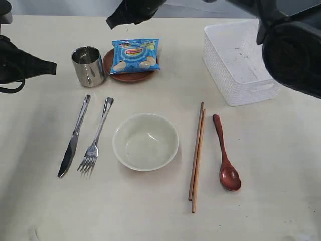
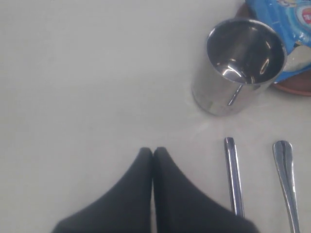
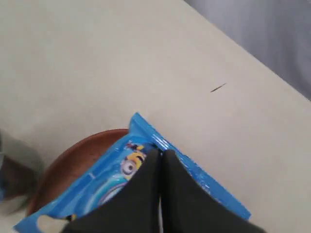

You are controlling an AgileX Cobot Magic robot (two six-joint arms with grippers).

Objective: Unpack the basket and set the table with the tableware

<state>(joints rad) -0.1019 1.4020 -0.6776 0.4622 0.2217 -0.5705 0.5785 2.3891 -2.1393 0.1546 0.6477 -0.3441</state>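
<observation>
White basket (image 1: 225,85) sits empty beyond the bowl (image 1: 145,142), to its right. Knife (image 1: 74,136) and fork (image 1: 95,138) lie left of the bowl; chopsticks (image 1: 196,158) and spoon (image 1: 225,155) lie right of it. Cup (image 1: 88,65) and plate (image 1: 131,77) with bag (image 1: 135,54) stand beyond it. Left gripper (image 2: 152,150) and right gripper (image 3: 161,153) are both pinched closed, holding nothing. Judgement: lift the right gripper straight up, clear of the bag.

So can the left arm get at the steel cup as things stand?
Probably yes. The steel cup stands upright close by the left hand, with only bare table between them. The hand is shut, so it must open first.
</observation>
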